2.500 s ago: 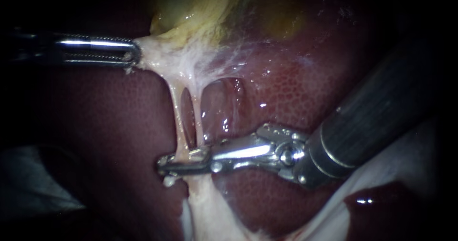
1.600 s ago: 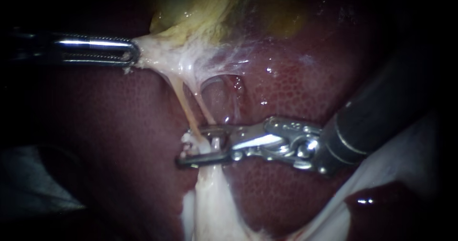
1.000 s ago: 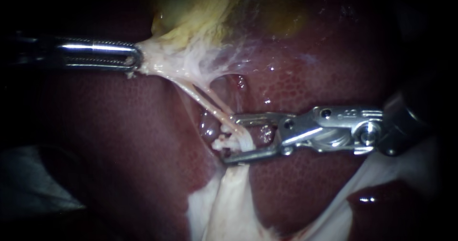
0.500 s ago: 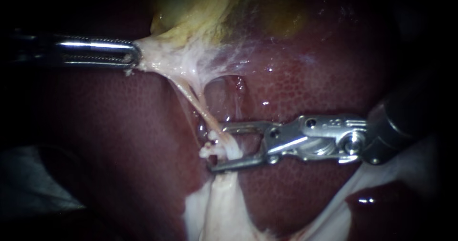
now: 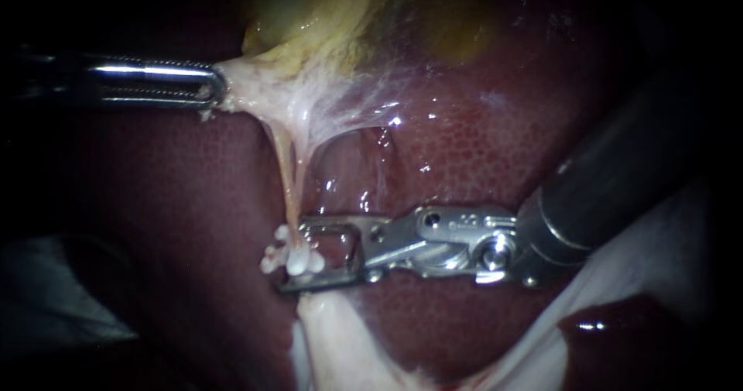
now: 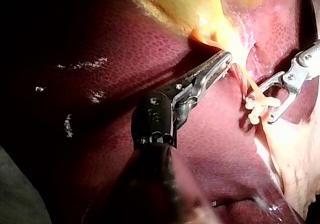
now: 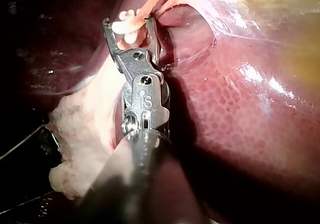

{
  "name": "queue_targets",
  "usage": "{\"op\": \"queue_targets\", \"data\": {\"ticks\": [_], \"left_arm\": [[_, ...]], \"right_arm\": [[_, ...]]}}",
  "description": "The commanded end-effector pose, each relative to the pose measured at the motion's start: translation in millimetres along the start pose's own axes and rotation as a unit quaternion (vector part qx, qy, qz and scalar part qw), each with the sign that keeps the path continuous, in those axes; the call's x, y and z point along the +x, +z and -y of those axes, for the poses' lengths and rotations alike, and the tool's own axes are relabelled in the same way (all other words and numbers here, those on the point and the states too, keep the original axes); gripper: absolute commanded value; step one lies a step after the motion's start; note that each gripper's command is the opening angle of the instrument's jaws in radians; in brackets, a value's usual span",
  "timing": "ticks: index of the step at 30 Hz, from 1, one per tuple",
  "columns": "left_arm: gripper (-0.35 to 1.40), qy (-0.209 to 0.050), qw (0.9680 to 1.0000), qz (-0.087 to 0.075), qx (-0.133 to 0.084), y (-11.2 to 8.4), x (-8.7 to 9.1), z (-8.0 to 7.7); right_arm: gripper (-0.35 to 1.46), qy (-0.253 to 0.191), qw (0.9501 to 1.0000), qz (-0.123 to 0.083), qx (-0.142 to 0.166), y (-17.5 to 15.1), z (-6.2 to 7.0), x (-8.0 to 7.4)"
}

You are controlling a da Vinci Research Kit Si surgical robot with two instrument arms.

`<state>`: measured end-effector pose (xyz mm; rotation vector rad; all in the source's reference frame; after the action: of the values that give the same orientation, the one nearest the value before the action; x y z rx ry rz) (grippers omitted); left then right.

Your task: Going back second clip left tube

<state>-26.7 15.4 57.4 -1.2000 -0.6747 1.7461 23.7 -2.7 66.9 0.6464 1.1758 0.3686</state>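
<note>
Left instrument [image 5: 210, 90]: comes in from the left; jaws closed on the pale tissue [image 5: 255, 101] at the foot of the gallbladder [image 5: 309, 19], pulling it taut sideways; same place as in the earlier pictures.
Right instrument [image 5: 296, 256]: comes in from the upper right; jaws apart with a clear gap, gripping nothing; straddling the tube [image 5: 292, 182] at its lower end.
Tube: runs from the stretched tissue down over the liver [image 5: 495, 151] to the right instrument's tips; near upright now; not to be told from any second tube beside it.
Clip [image 5: 288, 264]: white lumps on the tube, between and just past the open tips; same in the right wrist view, lying across the gap.
Just changed: jaws shut around the tube at first, then parted; a second ago swung off to the right, dragging the tube aslant; now back to the left, tube upright again.
Meaning for the task: clip looks seated; retreat not yet clean; tube dragged along with every swing of the jaws, likely snagged within the tips.
Next: calls for a straight draw back along the shaft, jaws kept wide, no sideways pull on the clip.
</note>
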Motion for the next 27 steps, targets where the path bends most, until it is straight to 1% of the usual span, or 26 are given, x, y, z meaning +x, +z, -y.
{"op": "queue_targets", "data": {"ticks": [1, 3, 8, 17, 20, 22, 23, 25, 27], "left_arm": [[-0.35, 0.0, 1.0, 0.0, 0.0, 0.0, 0.0, 0.0], [-0.35, 0.0, 1.0, 0.0, 0.001, 0.1, 0.0, 0.0], [-0.35, 0.0, 1.0, 0.0, 0.001, 0.2, 0.0, -0.1], [-0.35, -0.001, 1.0, 0.0, 0.001, 0.3, 0.0, -0.1], [-0.35, -0.001, 1.0, 0.0, 0.001, 0.3, 0.0, -0.1], [-0.35, 0.0, 1.0, 0.0, 0.001, 0.2, 0.0, -0.1], [-0.35, 0.0, 1.0, 0.0, 0.001, 0.2, 0.0, -0.1], [-0.35, 0.0, 1.0, 0.0, 0.001, 0.1, 0.0, -0.1], [-0.35, 0.0, 1.0, 0.0, 0.001, 0.1, 0.0, -0.1]], "right_arm": [[0.5, 0.0, 1.0, 0.0, -0.001, 0.2, 0.0, 0.0], [0.5, 0.0, 1.0, 0.0, -0.002, 0.4, -0.1, 0.0], [0.5, -0.001, 1.0, -0.008, 0.001, 1.1, -0.5, -0.2], [0.5, -0.006, 0.9999, -0.01, 0.011, 1.7, -0.8, -0.6], [0.5, -0.005, 0.9999, -0.011, 0.005, 1.1, -0.8, -0.5], [0.5, -0.003, 0.9999, -0.012, 0.0, 0.3, -0.8, 0.0], [0.5, 0.002, 1.0, -0.007, -0.007, -0.3, -0.8, 0.3], [0.5, -0.01, 0.9998, 0.003, -0.017, -1.5, -0.8, 0.7], [0.5, -0.022, 0.9994, 0.006, -0.026, -2.9, -0.8, 1.3]]}}
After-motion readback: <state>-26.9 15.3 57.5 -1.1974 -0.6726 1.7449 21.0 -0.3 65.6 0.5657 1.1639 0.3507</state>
